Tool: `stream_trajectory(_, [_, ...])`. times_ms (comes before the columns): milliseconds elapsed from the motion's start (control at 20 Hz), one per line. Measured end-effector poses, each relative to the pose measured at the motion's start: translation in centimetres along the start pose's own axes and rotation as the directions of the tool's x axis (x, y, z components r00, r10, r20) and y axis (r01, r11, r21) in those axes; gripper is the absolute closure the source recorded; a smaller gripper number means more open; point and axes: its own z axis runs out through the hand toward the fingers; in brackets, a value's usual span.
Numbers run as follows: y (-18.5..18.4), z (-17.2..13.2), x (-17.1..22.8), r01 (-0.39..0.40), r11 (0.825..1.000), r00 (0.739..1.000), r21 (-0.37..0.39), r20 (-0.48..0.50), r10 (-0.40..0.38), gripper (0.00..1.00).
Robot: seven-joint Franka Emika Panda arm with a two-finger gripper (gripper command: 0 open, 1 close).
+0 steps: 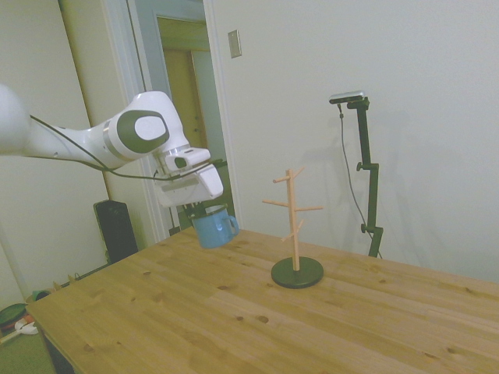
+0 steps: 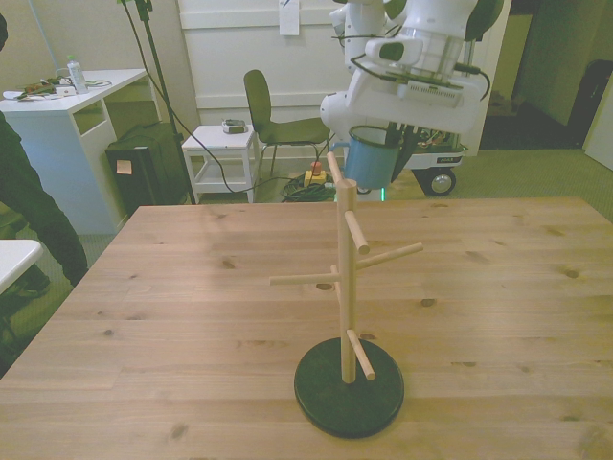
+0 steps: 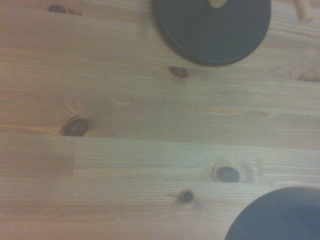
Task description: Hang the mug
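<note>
pincer [image 1: 204, 212] clamped on your mug [image 1: 212, 230] | mug's up off the bench [image 1: 234, 312] | peg stand [image 1: 295, 234] at its 3 o'clock, side view

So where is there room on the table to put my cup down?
Nearly everywhere. The wooden table is bare on both sides of the peg stand in the front view. Only the stand's dark base takes space, and the gripper carries the mug above the boards.
</note>
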Motion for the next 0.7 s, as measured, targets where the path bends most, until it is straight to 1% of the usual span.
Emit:
stream_trajectory(150, [0.9,-1.8,1.6,0.009,1.000,1.000,0.004,-0.009,-0.009,1.00])
stream_trajectory(300, [0.9,-2.9,3.0,0.006,1.000,1.000,0.015,-0.020,-0.006,1.00])
stream_trajectory(700, [-1.5,-4.2,6.4,-0.003,1.000,1.000,0.019,-0.015,0.003,1.00])
